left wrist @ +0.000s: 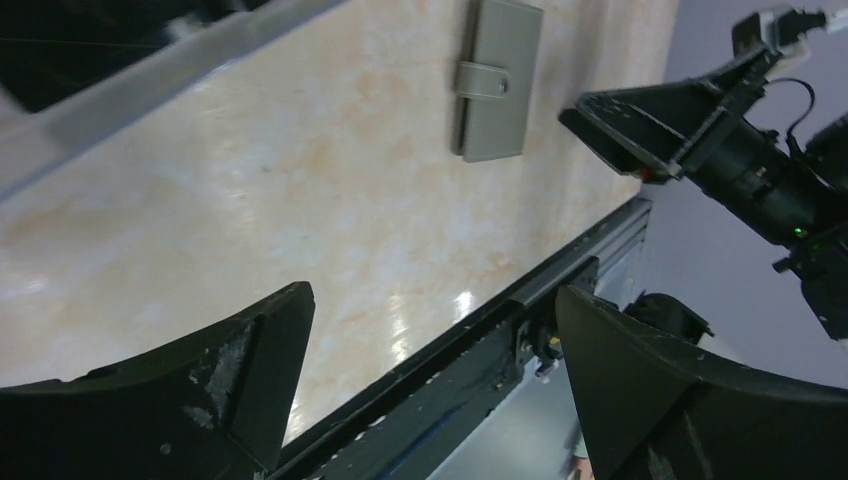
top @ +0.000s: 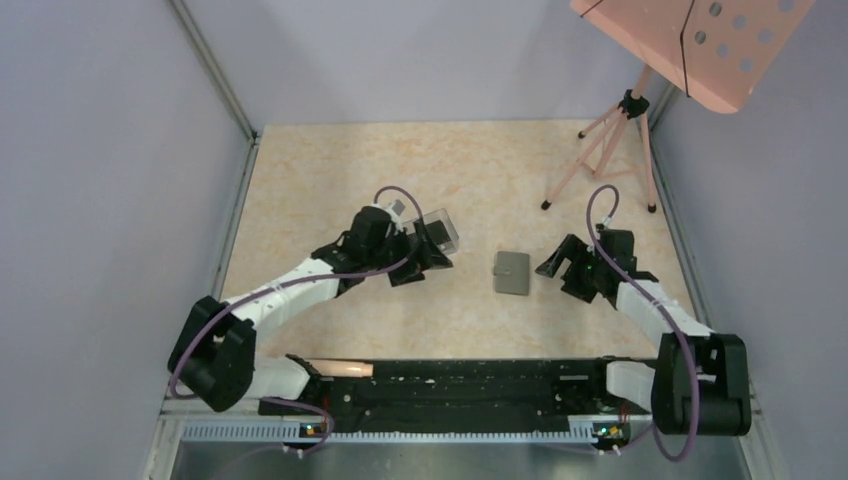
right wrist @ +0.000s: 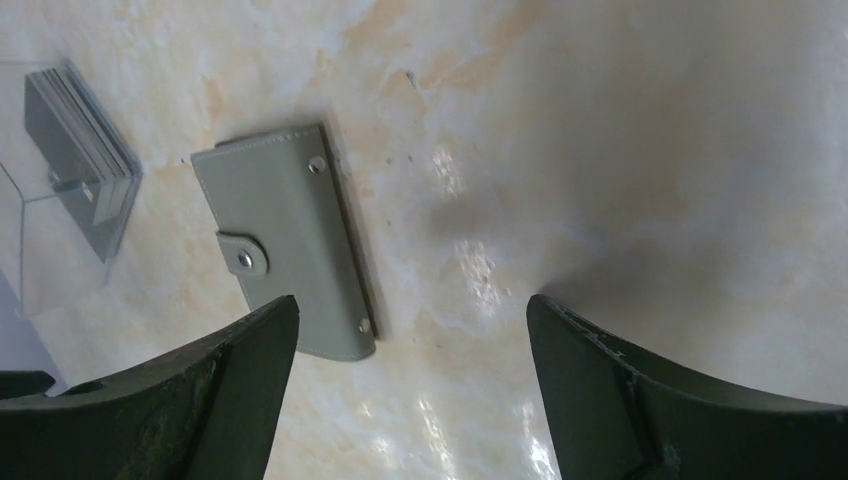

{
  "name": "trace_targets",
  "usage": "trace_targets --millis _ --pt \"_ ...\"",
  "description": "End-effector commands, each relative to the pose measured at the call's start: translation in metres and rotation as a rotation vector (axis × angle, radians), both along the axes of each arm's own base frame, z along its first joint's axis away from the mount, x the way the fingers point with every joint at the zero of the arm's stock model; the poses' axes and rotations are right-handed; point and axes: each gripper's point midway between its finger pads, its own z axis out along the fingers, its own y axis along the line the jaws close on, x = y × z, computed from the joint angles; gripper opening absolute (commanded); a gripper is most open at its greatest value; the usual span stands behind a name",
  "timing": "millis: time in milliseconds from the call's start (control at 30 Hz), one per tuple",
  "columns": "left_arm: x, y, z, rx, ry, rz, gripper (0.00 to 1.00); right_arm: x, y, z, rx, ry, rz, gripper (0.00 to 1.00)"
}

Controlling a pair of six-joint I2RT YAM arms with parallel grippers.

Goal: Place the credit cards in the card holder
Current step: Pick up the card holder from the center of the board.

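The card holder (top: 511, 272) is a flat gray wallet, snapped closed, lying on the table between both arms; it also shows as the card holder (left wrist: 497, 80) and the card holder (right wrist: 285, 255). The credit cards (right wrist: 82, 130) stand as a dark stack inside a clear plastic box (right wrist: 60, 215), left of the wallet. My left gripper (top: 422, 266) hovers open right beside the clear box (top: 441, 231), nothing between its fingers (left wrist: 250, 350). My right gripper (top: 558, 280) is open just right of the wallet; its left finger (right wrist: 200, 390) overlaps the wallet's near edge in view.
A pink tripod (top: 603, 150) stands at the back right under a pink perforated board (top: 700, 40). A black rail (top: 450, 385) runs along the near table edge. Gray walls close the table on the left, back and right.
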Motion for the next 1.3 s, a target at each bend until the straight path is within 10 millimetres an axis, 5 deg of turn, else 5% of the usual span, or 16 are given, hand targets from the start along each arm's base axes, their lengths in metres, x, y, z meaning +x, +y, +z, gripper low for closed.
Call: trace_targets --millis 0,233,433,633,900,1000,1100,1267 --pt "0.023 -0.067 0.047 -0.167 -0.098 -0.038 0.96 0.019 0.018 0.005 0.090 -0.039 0.098 0.80" --pt "0.029 -0.139 -0.002 -0.131 0.032 -0.152 0.86 0.027 0.033 -0.010 0.163 0.014 0.171 0.66" --pt "0.047 -0.148 -0.058 -0.011 0.104 -0.122 0.86 0.020 0.047 -0.026 0.230 0.073 0.213 0.56" --pt "0.044 -0.168 -0.089 -0.047 0.183 -0.184 0.74 0.013 0.068 -0.028 0.323 0.058 0.265 0.54" --pt "0.028 -0.179 -0.083 -0.111 0.185 -0.224 0.68 0.003 0.092 0.001 0.506 -0.042 0.351 0.45" --pt "0.026 -0.176 -0.078 -0.110 0.177 -0.220 0.67 0.002 0.094 0.011 0.510 -0.082 0.368 0.31" --pt "0.025 -0.173 -0.068 -0.109 0.151 -0.223 0.67 0.003 0.092 0.018 0.491 -0.103 0.371 0.01" --pt "0.030 -0.154 -0.047 -0.013 0.057 -0.195 0.70 0.004 0.091 0.033 0.462 -0.138 0.387 0.00"
